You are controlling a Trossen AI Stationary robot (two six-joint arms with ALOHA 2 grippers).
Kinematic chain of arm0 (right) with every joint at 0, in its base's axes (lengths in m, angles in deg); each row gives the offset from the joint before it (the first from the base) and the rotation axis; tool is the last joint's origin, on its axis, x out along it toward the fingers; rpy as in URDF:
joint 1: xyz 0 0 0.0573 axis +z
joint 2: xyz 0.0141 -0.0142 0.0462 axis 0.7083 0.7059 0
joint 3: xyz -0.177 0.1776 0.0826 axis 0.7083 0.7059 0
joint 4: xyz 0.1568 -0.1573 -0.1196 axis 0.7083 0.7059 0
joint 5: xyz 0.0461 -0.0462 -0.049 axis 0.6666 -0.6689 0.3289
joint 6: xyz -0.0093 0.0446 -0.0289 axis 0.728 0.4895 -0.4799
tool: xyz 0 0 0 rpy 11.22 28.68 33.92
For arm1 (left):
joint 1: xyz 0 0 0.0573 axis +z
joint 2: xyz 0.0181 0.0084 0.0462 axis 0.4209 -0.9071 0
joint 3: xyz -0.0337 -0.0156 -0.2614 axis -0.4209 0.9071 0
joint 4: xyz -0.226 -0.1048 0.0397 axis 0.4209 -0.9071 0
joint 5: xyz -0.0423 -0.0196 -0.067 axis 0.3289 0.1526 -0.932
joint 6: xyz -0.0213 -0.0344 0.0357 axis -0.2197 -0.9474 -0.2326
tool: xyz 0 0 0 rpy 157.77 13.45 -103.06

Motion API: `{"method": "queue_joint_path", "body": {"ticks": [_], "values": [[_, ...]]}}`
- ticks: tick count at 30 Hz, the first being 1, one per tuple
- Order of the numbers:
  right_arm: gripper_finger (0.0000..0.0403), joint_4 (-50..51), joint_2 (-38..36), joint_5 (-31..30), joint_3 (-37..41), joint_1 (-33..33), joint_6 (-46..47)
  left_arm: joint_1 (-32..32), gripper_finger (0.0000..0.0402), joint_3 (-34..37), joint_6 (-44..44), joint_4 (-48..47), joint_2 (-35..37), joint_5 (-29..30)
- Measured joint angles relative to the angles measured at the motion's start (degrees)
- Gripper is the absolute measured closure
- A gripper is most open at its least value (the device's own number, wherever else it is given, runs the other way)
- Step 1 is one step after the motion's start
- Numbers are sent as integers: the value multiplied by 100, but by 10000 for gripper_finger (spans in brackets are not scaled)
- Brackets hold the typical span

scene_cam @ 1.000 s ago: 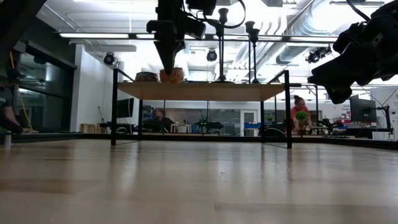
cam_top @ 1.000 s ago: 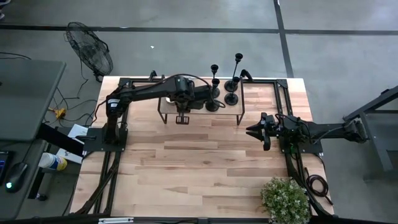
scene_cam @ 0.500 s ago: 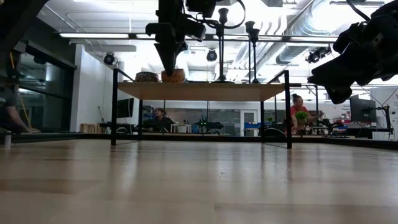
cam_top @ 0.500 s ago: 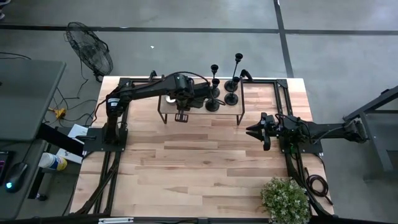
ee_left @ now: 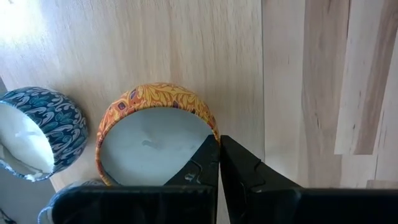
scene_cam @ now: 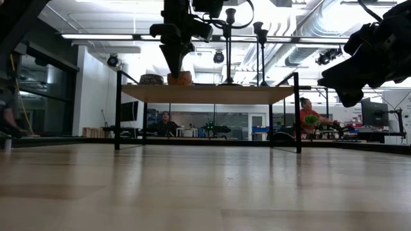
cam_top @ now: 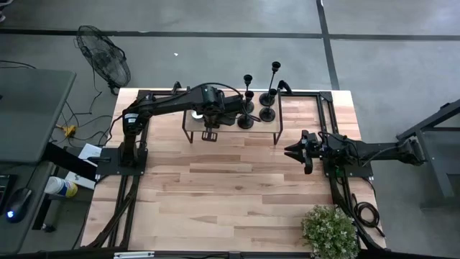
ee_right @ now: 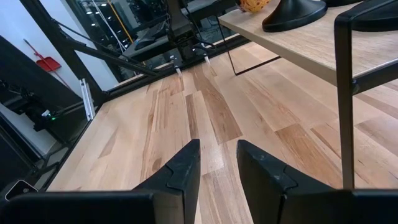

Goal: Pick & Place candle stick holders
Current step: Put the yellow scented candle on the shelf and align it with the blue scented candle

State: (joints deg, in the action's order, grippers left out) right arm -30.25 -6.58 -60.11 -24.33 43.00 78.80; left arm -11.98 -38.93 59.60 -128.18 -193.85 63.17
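Several black candle stick holders [cam_top: 267,108] stand on their round bases at the right end of a small raised shelf [cam_top: 262,128]; the low view shows their stems [scene_cam: 260,51]. At the shelf's left end sit an orange patterned candle tin [ee_left: 155,134] and a blue one [ee_left: 34,134]. My left gripper [ee_left: 219,142] is shut and points down, pinching the orange tin's rim [scene_cam: 180,78]. My right gripper [ee_right: 216,155] waits at the table's right side [cam_top: 293,151], open, with nothing between its fingers. My left gripper comes from above with shut tips at the orange tin's rim [ee_left: 211,127].
A potted plant [cam_top: 329,230] stands at the near right corner. The shelf's black frame legs [scene_cam: 117,109] rise from the wooden table top [cam_top: 230,187]. A fan [cam_top: 104,57] stands on the floor beyond the far left corner. People sit in the room behind the table.
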Motion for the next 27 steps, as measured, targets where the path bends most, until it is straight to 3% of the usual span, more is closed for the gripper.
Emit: {"method": "queue_joint_path", "body": {"ticks": [27], "values": [[304, 1, 0, 1, 1, -1, 1, 22, 401, 0, -22, -52, 0, 96]]}}
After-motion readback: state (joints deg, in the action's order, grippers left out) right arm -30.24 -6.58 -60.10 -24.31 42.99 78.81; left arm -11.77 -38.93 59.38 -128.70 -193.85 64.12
